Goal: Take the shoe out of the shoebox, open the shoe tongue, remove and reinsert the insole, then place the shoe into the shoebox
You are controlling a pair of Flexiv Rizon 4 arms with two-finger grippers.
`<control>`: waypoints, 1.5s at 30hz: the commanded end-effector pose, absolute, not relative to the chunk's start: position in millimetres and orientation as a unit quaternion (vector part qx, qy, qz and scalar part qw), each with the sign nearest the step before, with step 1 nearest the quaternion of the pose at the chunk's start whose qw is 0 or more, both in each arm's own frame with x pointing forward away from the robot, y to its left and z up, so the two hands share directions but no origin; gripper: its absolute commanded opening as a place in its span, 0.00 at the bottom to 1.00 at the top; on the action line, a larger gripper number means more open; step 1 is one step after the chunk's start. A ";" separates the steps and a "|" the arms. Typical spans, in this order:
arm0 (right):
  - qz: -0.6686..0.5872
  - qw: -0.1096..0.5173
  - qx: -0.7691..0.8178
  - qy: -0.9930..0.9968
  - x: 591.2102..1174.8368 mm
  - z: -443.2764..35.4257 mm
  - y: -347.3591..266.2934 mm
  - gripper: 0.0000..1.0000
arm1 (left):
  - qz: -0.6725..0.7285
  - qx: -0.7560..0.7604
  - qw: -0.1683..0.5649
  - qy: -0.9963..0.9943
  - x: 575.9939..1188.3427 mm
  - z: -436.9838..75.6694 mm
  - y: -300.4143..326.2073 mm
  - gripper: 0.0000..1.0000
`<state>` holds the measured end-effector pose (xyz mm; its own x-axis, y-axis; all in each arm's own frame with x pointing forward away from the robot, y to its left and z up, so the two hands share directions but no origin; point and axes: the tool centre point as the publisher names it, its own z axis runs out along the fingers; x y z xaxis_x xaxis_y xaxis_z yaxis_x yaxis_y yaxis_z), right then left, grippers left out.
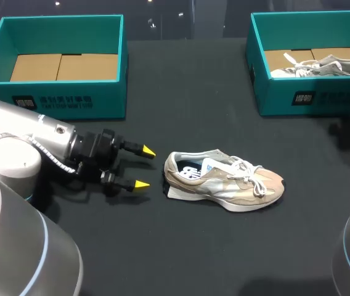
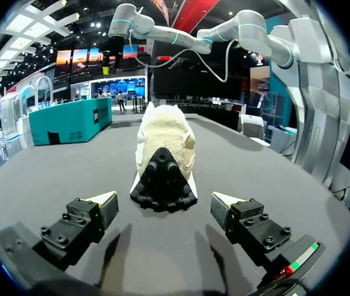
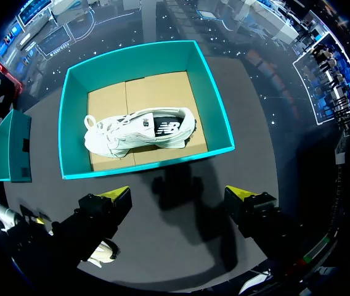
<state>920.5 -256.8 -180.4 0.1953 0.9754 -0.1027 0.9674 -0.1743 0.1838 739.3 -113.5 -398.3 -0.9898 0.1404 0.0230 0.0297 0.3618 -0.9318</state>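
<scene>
Black table (image 1: pixel 181 246) fills lower frame, left gripper (image 1: pixel 144 167) centre-left, low and level, fingers spread on nothing, tips just short of beige shoe (image 1: pixel 224 182) heel, shoe mid-frame well apart from both boxes, left shoebox (image 1: pixel 58 92) upper left, right shoebox (image 1: pixel 347 98) upper right holding white shoe (image 1: pixel 323 66), right gripper (image 3: pixel 178 196) above it pointing down, fingers apart

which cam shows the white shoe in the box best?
Right wrist view: it looks down into the shoebox, so the whole white shoe shows. Head view catches it partly, behind the shoebox wall. Left wrist view shows none of it.
</scene>
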 end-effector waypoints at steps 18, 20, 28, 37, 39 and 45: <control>0.020 0.104 0.766 0.634 919.8 -180.3 -256.8 1.00 | 0.571 -0.054 0.063 -0.817 735.8 -409.1 -157.0 1.00; 0.020 0.104 0.766 0.634 919.8 -180.3 -256.8 1.00 | 0.572 -0.055 0.065 -0.816 735.1 -410.5 -160.2 1.00; 0.020 0.104 0.766 0.634 919.8 -180.3 -256.8 1.00 | 0.575 -0.052 0.070 -0.814 730.4 -413.1 -173.0 1.00; 0.020 0.104 0.766 0.634 919.8 -180.3 -256.8 1.00 | 0.583 -0.050 0.070 -0.808 730.5 -414.6 -191.2 1.00; 0.020 0.104 0.766 0.634 919.8 -180.3 -256.8 1.00 | 0.583 -0.050 0.071 -0.808 729.7 -416.2 -195.2 1.00; 0.020 0.104 0.766 0.634 919.8 -180.3 -256.8 1.00 | 0.585 -0.049 0.075 -0.806 726.1 -421.0 -206.5 1.00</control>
